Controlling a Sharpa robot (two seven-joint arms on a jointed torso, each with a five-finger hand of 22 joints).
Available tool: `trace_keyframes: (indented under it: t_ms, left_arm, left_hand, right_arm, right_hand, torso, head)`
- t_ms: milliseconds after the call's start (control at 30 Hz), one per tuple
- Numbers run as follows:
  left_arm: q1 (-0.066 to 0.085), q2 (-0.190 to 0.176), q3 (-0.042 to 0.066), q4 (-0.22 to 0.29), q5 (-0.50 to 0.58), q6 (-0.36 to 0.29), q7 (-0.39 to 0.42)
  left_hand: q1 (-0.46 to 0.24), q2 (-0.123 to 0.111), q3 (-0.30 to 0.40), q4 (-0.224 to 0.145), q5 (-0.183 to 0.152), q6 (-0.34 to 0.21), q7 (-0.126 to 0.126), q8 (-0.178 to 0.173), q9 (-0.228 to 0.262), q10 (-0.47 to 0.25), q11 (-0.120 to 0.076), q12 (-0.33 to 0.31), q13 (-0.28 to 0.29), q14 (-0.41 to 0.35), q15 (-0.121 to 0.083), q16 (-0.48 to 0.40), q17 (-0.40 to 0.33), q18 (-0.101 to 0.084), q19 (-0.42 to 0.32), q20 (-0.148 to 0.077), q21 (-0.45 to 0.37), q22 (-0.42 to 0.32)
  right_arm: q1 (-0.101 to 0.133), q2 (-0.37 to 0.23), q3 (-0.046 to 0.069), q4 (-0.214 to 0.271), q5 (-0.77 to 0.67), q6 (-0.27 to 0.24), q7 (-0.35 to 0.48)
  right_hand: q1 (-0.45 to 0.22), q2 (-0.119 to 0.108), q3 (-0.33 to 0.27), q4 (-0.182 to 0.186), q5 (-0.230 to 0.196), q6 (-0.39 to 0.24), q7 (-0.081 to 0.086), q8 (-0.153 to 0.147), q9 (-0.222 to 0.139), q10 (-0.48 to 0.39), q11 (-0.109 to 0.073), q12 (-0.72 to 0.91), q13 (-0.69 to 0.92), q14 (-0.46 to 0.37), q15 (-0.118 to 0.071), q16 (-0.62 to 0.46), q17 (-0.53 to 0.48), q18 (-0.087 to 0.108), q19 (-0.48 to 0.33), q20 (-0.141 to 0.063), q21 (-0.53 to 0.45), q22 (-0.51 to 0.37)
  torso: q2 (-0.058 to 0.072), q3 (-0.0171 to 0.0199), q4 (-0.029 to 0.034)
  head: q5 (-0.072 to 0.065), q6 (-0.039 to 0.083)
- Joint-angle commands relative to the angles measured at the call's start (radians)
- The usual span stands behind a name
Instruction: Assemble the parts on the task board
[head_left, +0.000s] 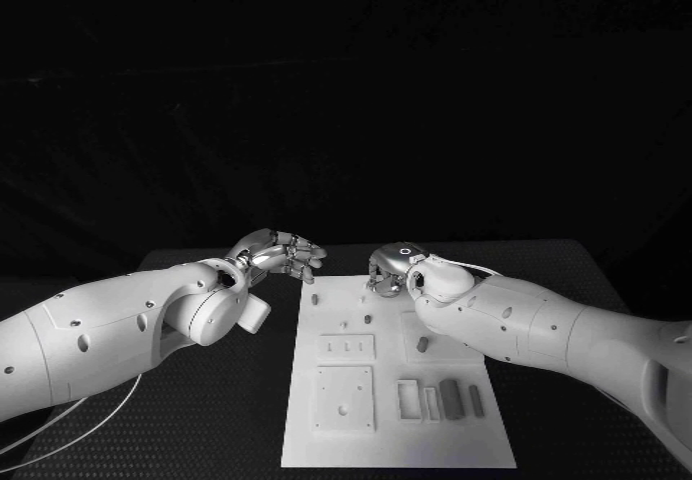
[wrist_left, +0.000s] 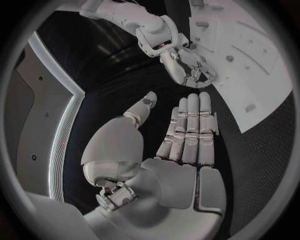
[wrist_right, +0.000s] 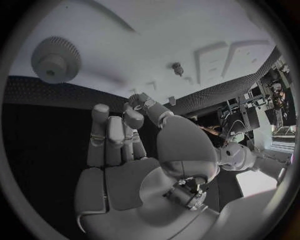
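Two hands at the far end of the task board; the right one holds a small gear.

We take the task board, lying mid-tabletop, as our landmark. Left hand hovers just off the board's far left corner, over bare tabletop; our left wrist view has its fingers straight, side by side, thumb apart, grasping nothing. Right hand sits over the board's far edge, fingers curled downward; the right wrist view has them bent in together above the edge, with the small gear pinched. Grey parts lie on the board's near right quarter, beside shallow slots. One gear stands on the board near the right hand, a small peg further along.
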Motion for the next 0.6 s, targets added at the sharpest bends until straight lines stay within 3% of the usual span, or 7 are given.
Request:
trace_keyframes:
  t_ms: [33,267,467,600]
  left_arm:
    - [0.005,0.003,0.001,0.005,0.005,0.01,0.007]
    - [0.006,0.005,0.001,0.001,0.005,0.01,0.007]
    - [0.006,0.007,0.001,-0.004,0.005,0.011,0.007]
    - [0.006,0.009,0.001,-0.006,0.005,0.012,0.007]
  left_hand:
    - [-0.006,0.003,-0.002,0.0,-0.002,0.004,0.001,-0.005,0.002,0.0,0.003,-0.004,0.002,-0.003,-0.001,-0.006,0.001,0.014,-0.002,-0.006,-0.003,0.001]
    - [-0.006,0.003,-0.002,0.0,-0.002,0.004,0.001,-0.006,0.003,0.0,0.003,-0.005,0.003,-0.003,-0.001,-0.007,0.001,0.013,-0.002,-0.007,-0.004,0.001]
    - [-0.006,0.003,-0.002,0.0,-0.002,0.004,0.001,-0.007,0.003,0.0,0.003,-0.006,0.004,-0.003,-0.001,-0.007,0.002,0.012,-0.001,-0.008,-0.004,0.001]
    - [-0.006,0.003,-0.002,0.0,-0.002,0.005,0.001,-0.007,0.004,0.001,0.003,-0.006,0.004,-0.003,-0.001,-0.007,0.002,0.011,-0.001,-0.009,-0.004,0.001]
  right_arm:
    - [-0.003,0.009,0.0,-0.01,-0.014,-0.009,-0.003]
    - [-0.004,0.011,0.0,0.002,-0.02,-0.034,-0.009]
    - [-0.004,0.012,0.0,0.005,-0.023,-0.038,-0.012]
    - [-0.004,0.012,0.0,0.002,-0.023,-0.052,-0.023]
  right_hand:
    - [-0.002,-0.007,0.008,-0.001,0.003,-0.001,0.004,-0.005,0.0,0.001,0.005,0.004,0.001,0.0,0.003,0.003,0.001,0.012,0.005,-0.001,0.006,0.021]
    - [-0.002,-0.007,0.008,-0.001,0.003,-0.002,0.004,-0.006,0.0,0.001,0.005,0.005,0.001,0.002,0.003,0.005,0.003,0.012,0.006,-0.002,0.007,0.021]
    - [-0.001,-0.008,0.009,-0.002,0.003,-0.002,0.004,-0.007,0.0,0.001,0.005,0.006,0.002,0.002,0.004,0.005,0.003,0.012,0.006,-0.002,0.007,0.021]
    - [-0.001,-0.008,0.009,-0.002,0.003,-0.003,0.004,-0.007,0.0,0.001,0.006,0.006,0.002,0.003,0.004,0.006,0.004,0.012,0.006,-0.003,0.007,0.02]
  torso:
    - [0.009,-0.0021,0.0102]
    - [0.019,-0.0042,0.0191]
    - [0.021,-0.006,0.0187]
    - [0.02,-0.0047,0.0182]
  head:
    - [-0.005,0.003]
    - [-0.01,0.004]
    - [-0.011,0.006]
    - [-0.009,0.004]
